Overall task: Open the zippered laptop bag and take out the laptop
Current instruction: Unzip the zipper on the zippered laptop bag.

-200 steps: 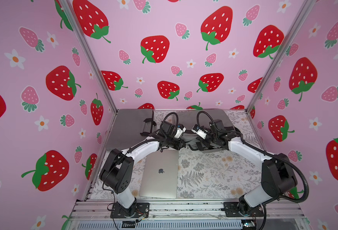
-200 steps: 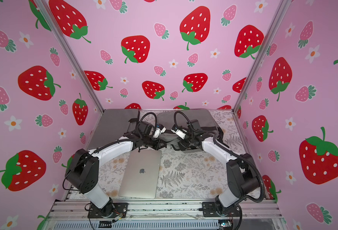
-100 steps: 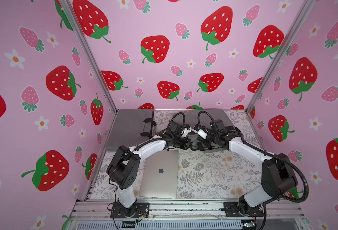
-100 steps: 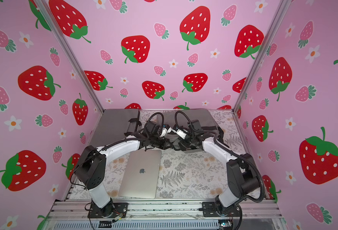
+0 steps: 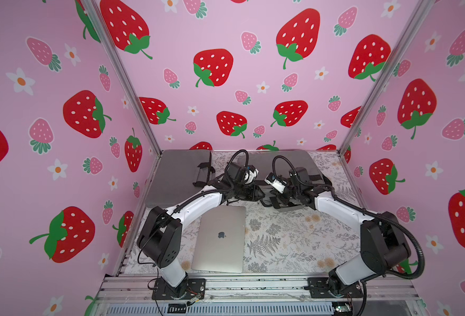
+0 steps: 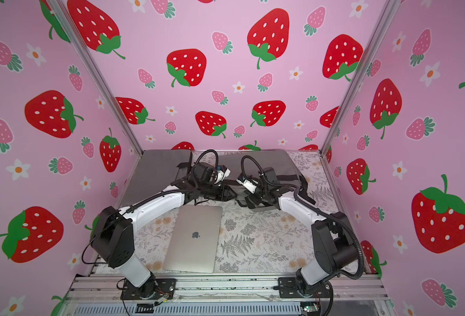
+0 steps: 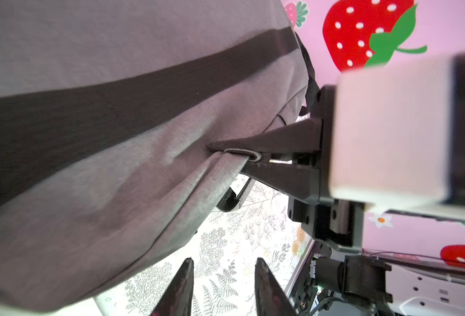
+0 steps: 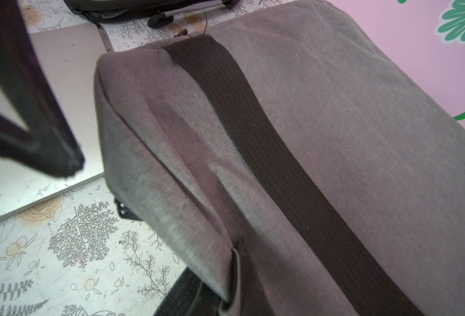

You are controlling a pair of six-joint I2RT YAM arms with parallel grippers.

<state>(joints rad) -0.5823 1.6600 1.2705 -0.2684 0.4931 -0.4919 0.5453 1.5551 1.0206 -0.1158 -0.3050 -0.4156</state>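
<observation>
A closed silver laptop (image 6: 193, 240) lies flat on the floral table cover (image 6: 267, 246), near and left of centre. Just beyond its far edge the left gripper (image 6: 227, 193) and right gripper (image 6: 249, 202) face each other, close but apart. The right one sits at the near edge of a grey laptop bag (image 6: 269, 161). A second grey bag (image 6: 154, 175) lies far left.

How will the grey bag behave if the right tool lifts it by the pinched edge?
The grey bag will probably sag: its fabric creases where the right tool pinches its edge. It is likely light, since the laptop lies outside on the table.
</observation>
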